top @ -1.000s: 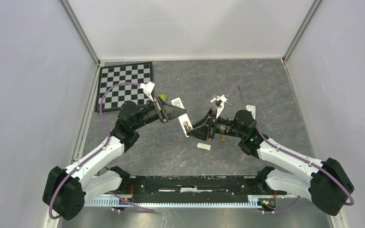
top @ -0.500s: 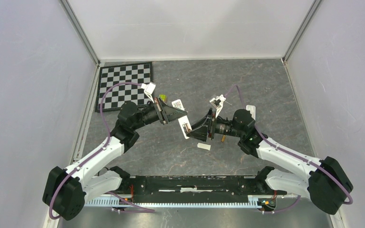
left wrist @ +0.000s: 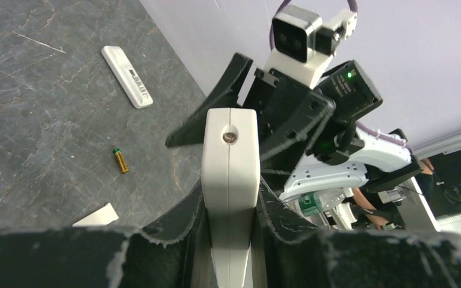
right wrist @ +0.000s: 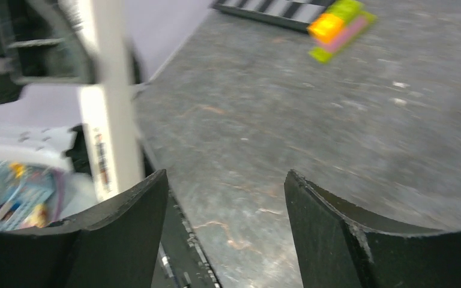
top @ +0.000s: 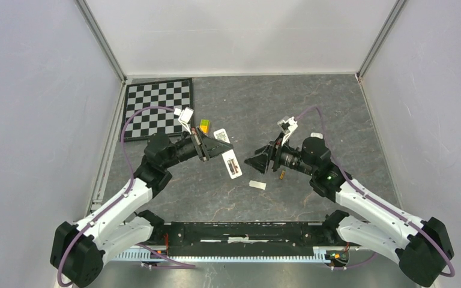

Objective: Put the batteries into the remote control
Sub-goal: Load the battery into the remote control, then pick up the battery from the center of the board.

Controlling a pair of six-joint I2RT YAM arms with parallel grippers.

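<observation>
My left gripper (top: 221,150) is shut on a white remote control (top: 232,164), held off the table with its dark open compartment facing up. In the left wrist view the remote control (left wrist: 229,153) stands end-on between the fingers (left wrist: 273,207). My right gripper (top: 253,162) is open and empty, just right of the remote and apart from it; its wrist view shows the gripper (right wrist: 225,201) over bare table with the remote (right wrist: 109,141) to its left. One battery (top: 281,176), gold with a green end, lies on the table (left wrist: 120,161) under the right wrist.
A small white cover piece (top: 257,185) lies near the front middle. A slim white bar (left wrist: 127,77) lies behind the right arm. A yellow-green block (top: 204,126) sits behind the left gripper, beside a checkerboard (top: 158,108).
My right gripper has opened wide and pulled back to the right, away from the remote. The left gripper has shifted the remote slightly left and toward the front.
</observation>
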